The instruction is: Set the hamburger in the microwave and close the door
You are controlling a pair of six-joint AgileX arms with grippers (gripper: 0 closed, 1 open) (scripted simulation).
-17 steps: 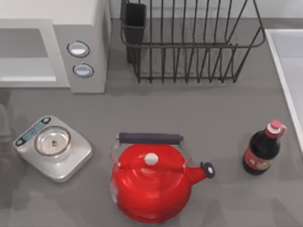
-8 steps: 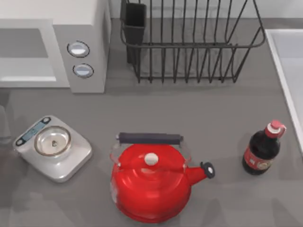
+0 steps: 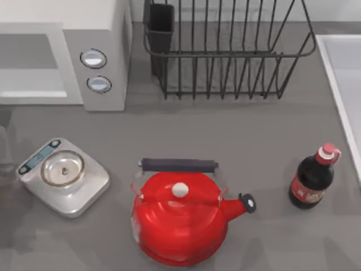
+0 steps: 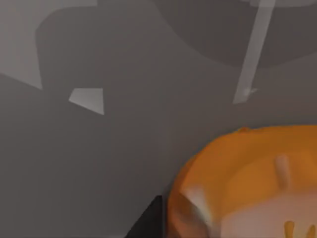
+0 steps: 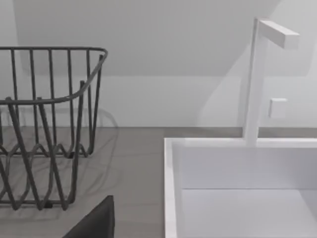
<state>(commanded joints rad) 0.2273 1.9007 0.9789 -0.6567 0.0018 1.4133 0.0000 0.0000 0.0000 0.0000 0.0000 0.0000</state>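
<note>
Up close in the left wrist view: the hamburger [image 4: 247, 183], a smooth, rounded orange bun with a pale, glossy patch and small cream flecks. Hangs over a flat, matte grey surface crossed by a pale bar. Touches, or nearly touches, a dark angular wedge of the left gripper [image 4: 147, 224] at its edge. Impossible to tell whether clenched on the bun or released. Cannot place the bun on the table from the top view.

At the table's far left: the microwave [image 3: 104, 62], a boxy white shell with a pale grey cavity standing open to the front and two round silver-blue knobs on its panel. Just to its right, a black wire dish rack [image 3: 225, 56] with thin upright bars and a dark cup at its corner. Toward the near left, a brushed-metal scale [image 3: 63, 176] with a shiny round pan. At near centre, a glossy red kettle [image 3: 177, 223] with a dark bar handle and a white knob. To the right, a dark bottle [image 3: 311, 182] with a red cap and label. At the right edge, a white sink [image 5: 237, 188] with a squared tap.

By the rack and sink, parked: a dark wedge of the right gripper [image 5: 94, 223], its grip likewise impossible to judge.
</note>
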